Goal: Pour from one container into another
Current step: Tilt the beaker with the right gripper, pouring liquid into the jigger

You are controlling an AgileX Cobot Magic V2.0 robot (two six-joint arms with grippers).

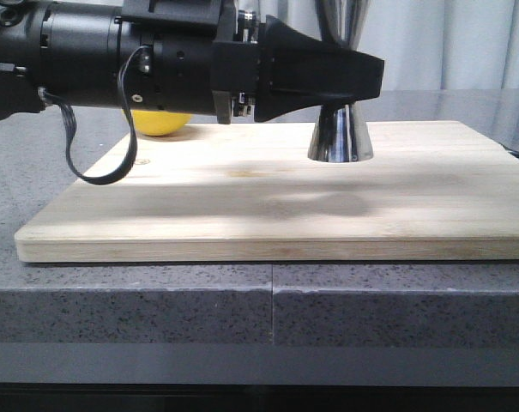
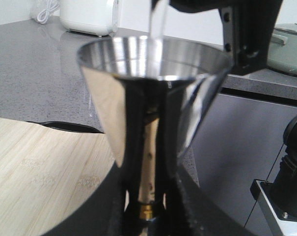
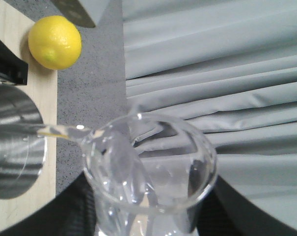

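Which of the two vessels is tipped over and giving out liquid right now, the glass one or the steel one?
The clear glass beaker: the right wrist view shows it tilted with a thin stream leaving its lip. The steel jigger is held upright above the cutting board, receiving the stream.

A grey speckled stone countertop (image 1: 156, 305) carries a light wooden cutting board (image 1: 242, 215), which lies flat on it and takes up most of its width. Above the board is the shiny steel jigger (image 1: 340, 137), held upright in the left gripper toward the far right. A yellow lemon (image 1: 160, 123) rests at the board's far left edge, on the wood itself.
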